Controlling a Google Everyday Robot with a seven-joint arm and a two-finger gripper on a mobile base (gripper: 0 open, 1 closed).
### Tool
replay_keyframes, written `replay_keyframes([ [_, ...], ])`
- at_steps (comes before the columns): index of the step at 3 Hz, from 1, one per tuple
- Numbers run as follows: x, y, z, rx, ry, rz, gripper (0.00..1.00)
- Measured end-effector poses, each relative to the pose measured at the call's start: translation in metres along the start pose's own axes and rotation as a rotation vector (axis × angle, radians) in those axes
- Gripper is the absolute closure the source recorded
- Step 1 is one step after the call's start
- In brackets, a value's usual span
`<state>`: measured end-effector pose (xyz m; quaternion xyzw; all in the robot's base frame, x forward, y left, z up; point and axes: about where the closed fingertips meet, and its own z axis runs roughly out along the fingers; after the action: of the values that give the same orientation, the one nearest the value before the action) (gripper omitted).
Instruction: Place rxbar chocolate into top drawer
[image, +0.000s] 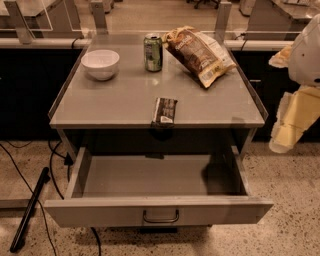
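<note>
The rxbar chocolate (164, 111), a small flat dark bar with pale lettering, lies on the grey cabinet top right at its front edge, slightly overhanging. Below it the top drawer (159, 211) is pulled fully out, with nothing inside, and has a curved metal handle (160, 217) centred on its front panel. My arm comes in at the right edge of the view, and the gripper (283, 142) hangs beside the cabinet's right side, well higher than the cabinet top's front corner. It is well to the right of the bar and holds nothing that I can see.
A white bowl (100, 63) stands at the back left of the top, a green can (153, 52) at the back middle, and a large crinkled chip bag (199, 54) at the back right. A black pole (30, 210) and cables lie on the floor at the left.
</note>
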<state>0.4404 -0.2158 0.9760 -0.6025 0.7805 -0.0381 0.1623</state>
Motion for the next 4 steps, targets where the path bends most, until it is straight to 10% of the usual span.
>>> replay_keyframes([
  [2, -0.018, -0.017, 0.018, 0.032, -0.007, -0.006, 0.0],
  [4, -0.074, -0.039, 0.055, -0.055, -0.134, -0.026, 0.0],
])
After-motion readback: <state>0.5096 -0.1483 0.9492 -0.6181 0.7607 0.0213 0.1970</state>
